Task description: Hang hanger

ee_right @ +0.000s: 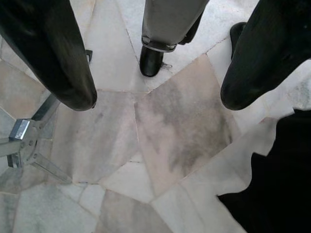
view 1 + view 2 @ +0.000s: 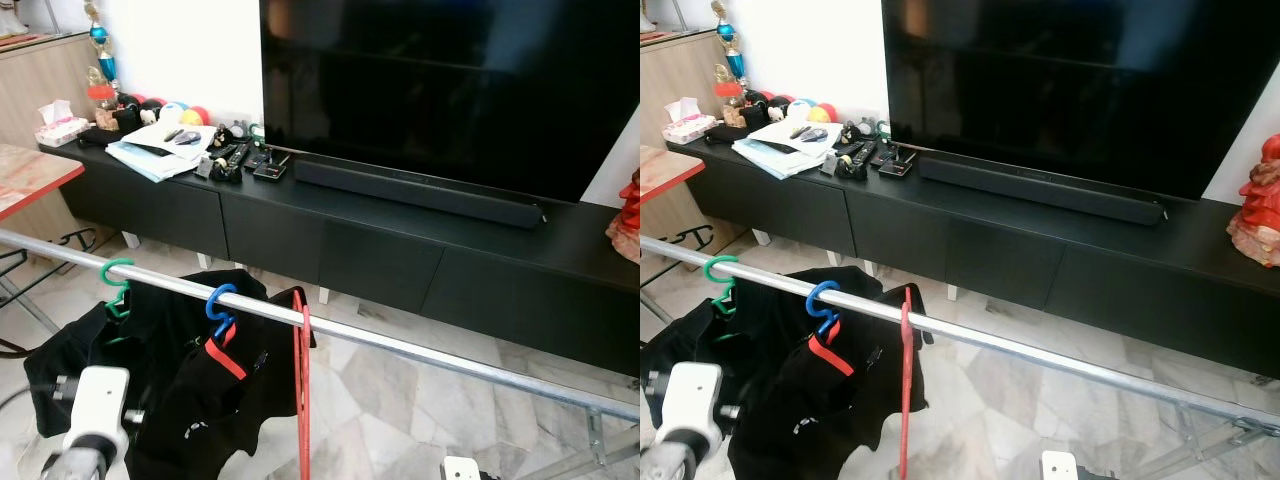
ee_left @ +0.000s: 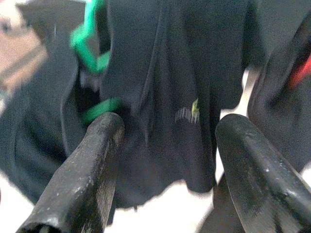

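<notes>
The red hanger (image 2: 302, 380) hangs on the rail (image 2: 400, 345), at 3 o'clock from the blue hook (image 2: 220, 305). The left hand (image 3: 167, 160) is released near the black clothes (image 3: 165, 87); it could snag them and pull hangers off. The right hand (image 1: 155, 97) is released too.

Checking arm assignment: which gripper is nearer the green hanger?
Left. The left gripper points at the black garment on the green hanger; the right gripper points down at the floor, away from it.

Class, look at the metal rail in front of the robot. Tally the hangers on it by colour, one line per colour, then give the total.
Green hanger: 1
Blue hanger: 1
Red hanger: 1
Total: 3 hangers on the metal rail
</notes>
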### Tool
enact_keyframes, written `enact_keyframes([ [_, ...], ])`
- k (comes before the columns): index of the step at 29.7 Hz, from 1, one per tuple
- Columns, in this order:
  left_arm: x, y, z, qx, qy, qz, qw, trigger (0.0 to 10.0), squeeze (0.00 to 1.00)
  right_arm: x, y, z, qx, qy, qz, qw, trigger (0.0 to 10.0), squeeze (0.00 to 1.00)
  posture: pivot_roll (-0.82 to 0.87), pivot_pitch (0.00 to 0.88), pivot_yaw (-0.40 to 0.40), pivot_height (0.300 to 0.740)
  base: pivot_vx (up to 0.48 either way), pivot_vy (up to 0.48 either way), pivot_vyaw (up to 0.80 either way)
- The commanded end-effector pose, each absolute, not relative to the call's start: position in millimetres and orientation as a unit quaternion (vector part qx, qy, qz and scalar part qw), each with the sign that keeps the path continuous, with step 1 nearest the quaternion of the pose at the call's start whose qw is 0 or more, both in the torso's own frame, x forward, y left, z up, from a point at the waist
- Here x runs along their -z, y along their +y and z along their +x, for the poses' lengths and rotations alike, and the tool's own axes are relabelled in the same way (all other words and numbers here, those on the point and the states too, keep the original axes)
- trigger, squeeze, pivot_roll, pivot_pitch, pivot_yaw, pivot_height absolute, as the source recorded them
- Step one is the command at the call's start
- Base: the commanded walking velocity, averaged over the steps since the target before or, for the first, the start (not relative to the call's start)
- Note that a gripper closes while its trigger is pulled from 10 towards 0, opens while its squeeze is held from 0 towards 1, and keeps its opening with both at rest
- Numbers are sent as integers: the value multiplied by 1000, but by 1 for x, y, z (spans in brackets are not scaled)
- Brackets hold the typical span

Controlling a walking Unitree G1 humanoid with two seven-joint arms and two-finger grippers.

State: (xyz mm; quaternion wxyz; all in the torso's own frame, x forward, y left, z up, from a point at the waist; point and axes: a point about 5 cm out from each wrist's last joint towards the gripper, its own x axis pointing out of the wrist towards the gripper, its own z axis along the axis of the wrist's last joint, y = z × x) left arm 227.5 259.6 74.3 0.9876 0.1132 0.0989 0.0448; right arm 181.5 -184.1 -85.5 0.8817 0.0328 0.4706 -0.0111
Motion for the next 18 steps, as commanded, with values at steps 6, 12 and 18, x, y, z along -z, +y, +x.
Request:
enact_keyframes([
  [6,-91,250,237,-12,68,132,989,10000,0,86,-184,181,15,472,36,881,10000,0,168,0,-30,740,0,80,0],
  [12,-93,245,239,0,63,136,989,10000,0,86,-183,182,15,471,37,881,10000,0,168,0,-30,740,0,442,0],
  [18,-96,242,239,12,60,136,989,10000,0,86,-182,182,15,471,36,881,10000,0,168,0,-28,740,0,366,0],
])
